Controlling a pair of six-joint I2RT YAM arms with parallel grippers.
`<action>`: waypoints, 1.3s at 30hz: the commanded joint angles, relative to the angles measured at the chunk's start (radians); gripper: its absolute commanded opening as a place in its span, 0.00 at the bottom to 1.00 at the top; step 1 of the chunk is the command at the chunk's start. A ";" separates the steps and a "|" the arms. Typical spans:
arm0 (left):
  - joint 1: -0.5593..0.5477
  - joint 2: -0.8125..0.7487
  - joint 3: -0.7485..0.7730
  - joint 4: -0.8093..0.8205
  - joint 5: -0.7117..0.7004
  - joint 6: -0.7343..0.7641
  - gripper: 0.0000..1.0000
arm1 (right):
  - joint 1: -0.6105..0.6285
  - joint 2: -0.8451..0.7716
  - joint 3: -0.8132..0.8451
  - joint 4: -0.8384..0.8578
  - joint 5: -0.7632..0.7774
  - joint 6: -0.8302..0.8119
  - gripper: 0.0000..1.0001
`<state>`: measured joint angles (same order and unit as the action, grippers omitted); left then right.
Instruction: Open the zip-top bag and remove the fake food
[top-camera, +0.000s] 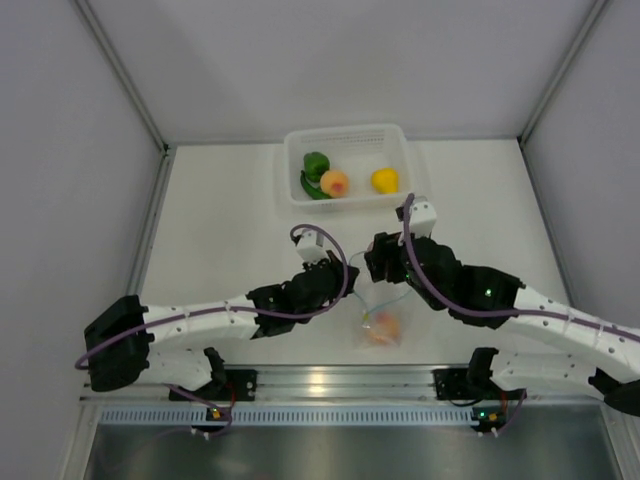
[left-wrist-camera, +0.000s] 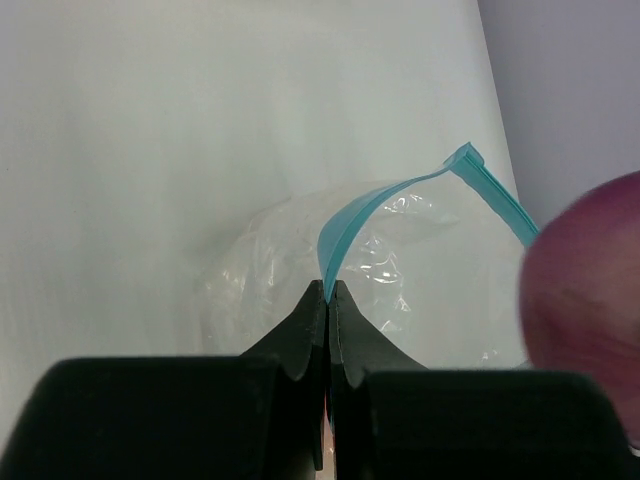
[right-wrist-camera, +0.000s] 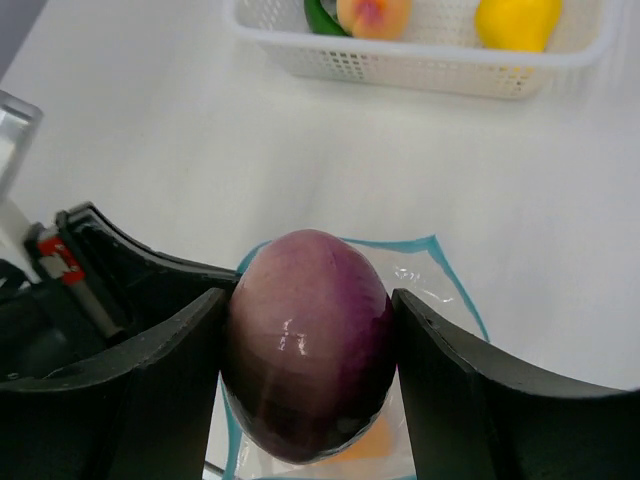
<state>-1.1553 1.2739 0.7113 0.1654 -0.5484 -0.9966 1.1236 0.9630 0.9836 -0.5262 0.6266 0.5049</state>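
The left gripper (left-wrist-camera: 328, 292) is clenched on the light blue zip strip (left-wrist-camera: 400, 195) of the clear, soft plastic zip-top bag (top-camera: 398, 318), anchoring its mouth open on the white table (top-camera: 220, 230) so the right gripper (right-wrist-camera: 310, 375), grasping a purple oval plastic piece (right-wrist-camera: 305, 300) just above it, can lift clear; a peach-orange plastic fruit (top-camera: 382, 330) lies inside

We are noting the basket (top-camera: 345, 132) sitting at the tabletop's (top-camera: 220, 230) far side, fake food (top-camera: 336, 183) lying in it; the zip-top bag (top-camera: 398, 312) is lying nearer the arm bases, one piece resting inside.
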 joint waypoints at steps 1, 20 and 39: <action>-0.001 -0.024 -0.015 0.046 -0.025 -0.013 0.00 | 0.002 -0.033 0.111 -0.047 0.016 -0.087 0.39; 0.000 -0.071 -0.059 0.046 -0.038 -0.011 0.00 | -0.696 0.788 0.812 -0.037 -0.455 -0.336 0.37; 0.000 -0.073 -0.062 0.046 -0.004 0.012 0.00 | -0.696 1.217 1.119 0.077 -0.455 -0.436 0.99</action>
<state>-1.1553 1.2217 0.6579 0.1726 -0.5541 -1.0004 0.4271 2.2021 2.0651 -0.5304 0.1886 0.0849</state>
